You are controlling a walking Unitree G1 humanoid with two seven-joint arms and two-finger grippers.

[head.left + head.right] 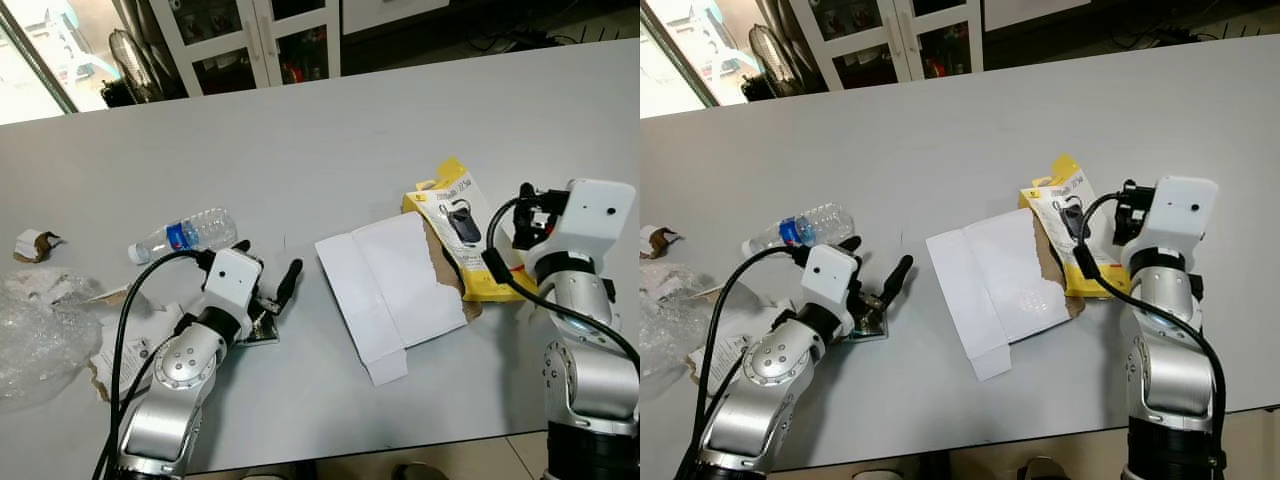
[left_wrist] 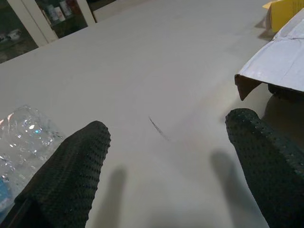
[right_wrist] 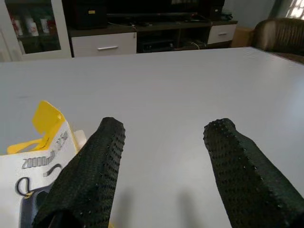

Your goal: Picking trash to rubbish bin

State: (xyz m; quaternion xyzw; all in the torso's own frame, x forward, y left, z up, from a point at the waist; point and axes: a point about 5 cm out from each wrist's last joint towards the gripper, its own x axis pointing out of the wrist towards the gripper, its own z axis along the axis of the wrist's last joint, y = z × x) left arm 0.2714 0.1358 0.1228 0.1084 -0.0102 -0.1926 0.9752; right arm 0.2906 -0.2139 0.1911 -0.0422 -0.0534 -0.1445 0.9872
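Lying at the far left of the grey table (image 1: 330, 130) are crumpled plastic wrap (image 1: 35, 335) and a clear bottle (image 1: 185, 235). The left gripper (image 1: 268, 282) is resting beside it, jaws spread and holding nothing. White flattened cardboard (image 1: 390, 285) and yellow packaging (image 1: 462, 225) follow, with the right gripper (image 3: 164, 161) hovering there, jaws parted, empty.
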